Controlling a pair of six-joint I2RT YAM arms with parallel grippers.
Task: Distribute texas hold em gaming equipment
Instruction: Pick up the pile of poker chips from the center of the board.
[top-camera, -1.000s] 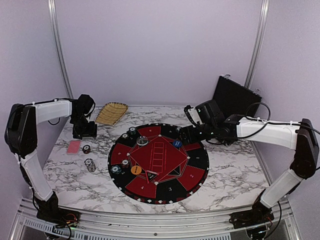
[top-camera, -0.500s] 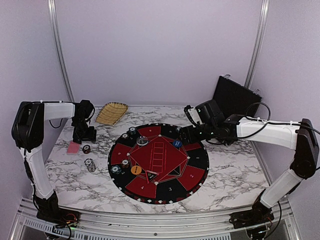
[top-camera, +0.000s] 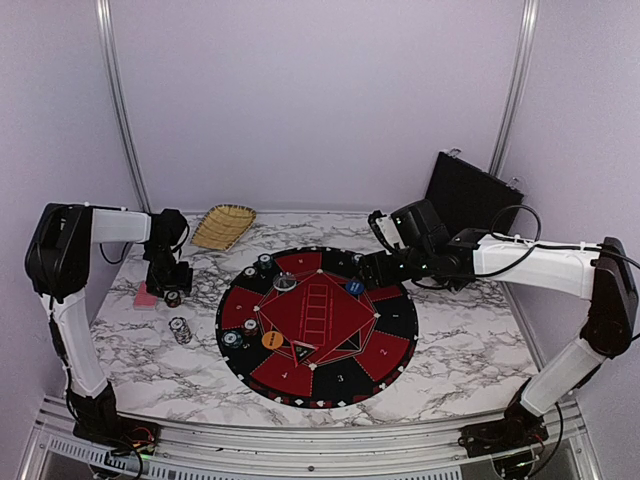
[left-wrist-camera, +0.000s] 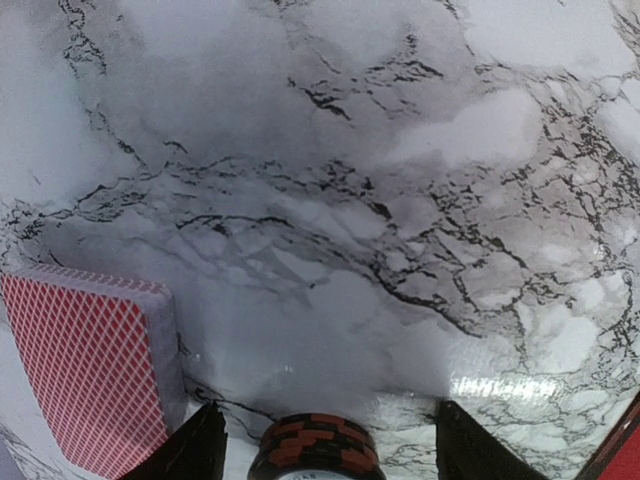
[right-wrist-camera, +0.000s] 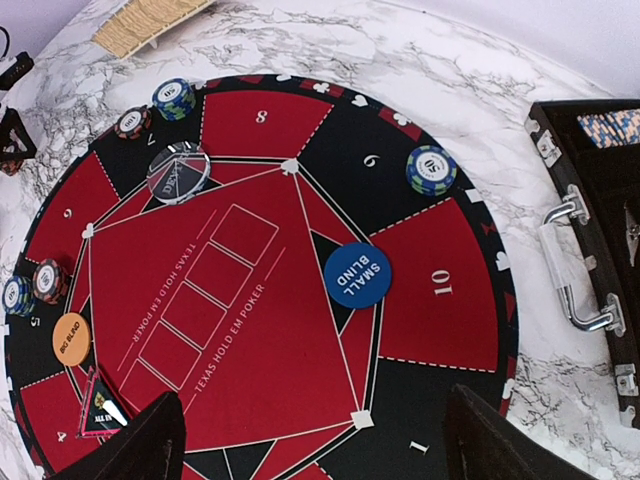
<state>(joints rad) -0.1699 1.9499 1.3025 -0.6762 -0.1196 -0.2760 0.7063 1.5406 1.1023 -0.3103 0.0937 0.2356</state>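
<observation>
A short red-and-black poker chip stack (left-wrist-camera: 315, 447) stands on the marble between the fingers of my left gripper (left-wrist-camera: 330, 425). The jaws are open, with a gap on each side of the chips. A pink-red-backed card deck (left-wrist-camera: 90, 370) lies just left of them. In the top view the left gripper (top-camera: 172, 290) hangs over that spot, and another chip stack (top-camera: 180, 330) stands nearer. My right gripper (right-wrist-camera: 310, 440) hovers open and empty over the mat (right-wrist-camera: 440, 300). On the mat lie a blue small-blind disc (right-wrist-camera: 357, 275), an orange disc (right-wrist-camera: 71, 339), a clear disc (right-wrist-camera: 179, 171) and chip stacks (right-wrist-camera: 431, 170).
The round red-and-black mat (top-camera: 390, 330) fills the table's middle. A woven basket (top-camera: 223, 226) sits at the back left. An open black case (top-camera: 472, 195) with a metal handle (right-wrist-camera: 575, 265) stands at the back right. More chip stacks (right-wrist-camera: 174, 98) ring the mat's far-left rim.
My left gripper has moved nearer and slightly right, coming down around the red-and-black chip stack beside the deck. The right arm has not moved.
</observation>
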